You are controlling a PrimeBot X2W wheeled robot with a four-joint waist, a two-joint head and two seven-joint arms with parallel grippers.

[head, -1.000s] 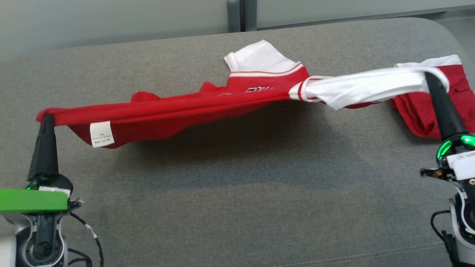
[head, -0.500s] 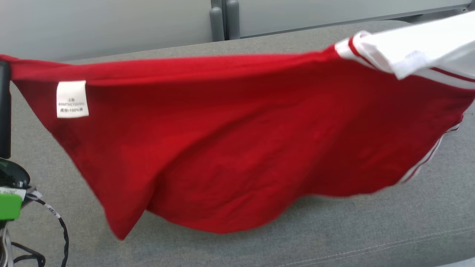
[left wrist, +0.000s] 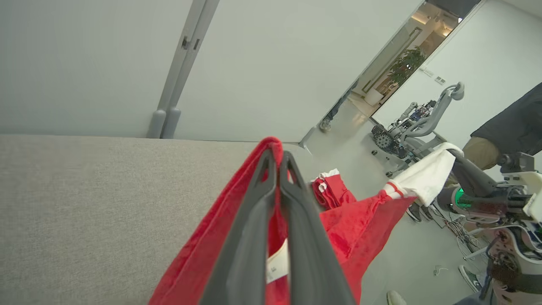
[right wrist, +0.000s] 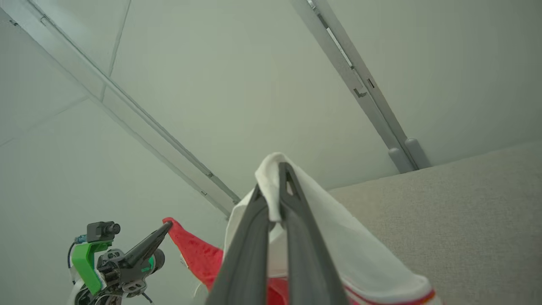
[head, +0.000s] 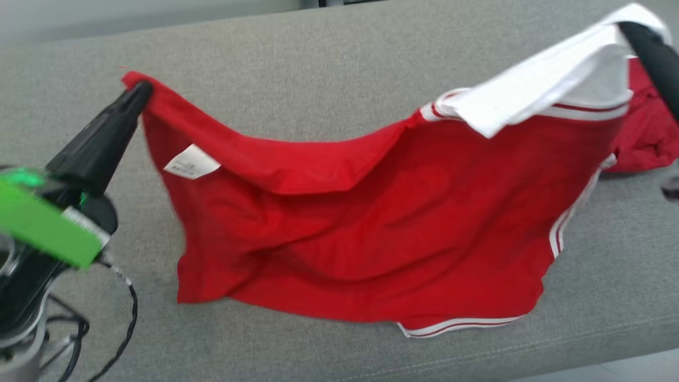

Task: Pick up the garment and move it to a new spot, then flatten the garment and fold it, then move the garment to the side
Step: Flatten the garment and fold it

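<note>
My left hand (head: 138, 93) clenched on a red corner of the shirt (head: 371, 228) | my right hand (head: 630, 27) clenched on its white sleeve | shirt hangs spread between them, lower edge on the grey cushion (head: 318, 63) | white label (head: 191, 163) near left hand | second red cloth (head: 647, 132) beside right hand

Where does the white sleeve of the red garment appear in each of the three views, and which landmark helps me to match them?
Head view: the white sleeve of the red garment is at the upper right, pinched by the right gripper.
Left wrist view: the sleeve is right of the middle.
Right wrist view: the sleeve is at the bottom middle, draped over that gripper's fingers.
Shared landmark: the grey cushion, seen in all three.
</note>
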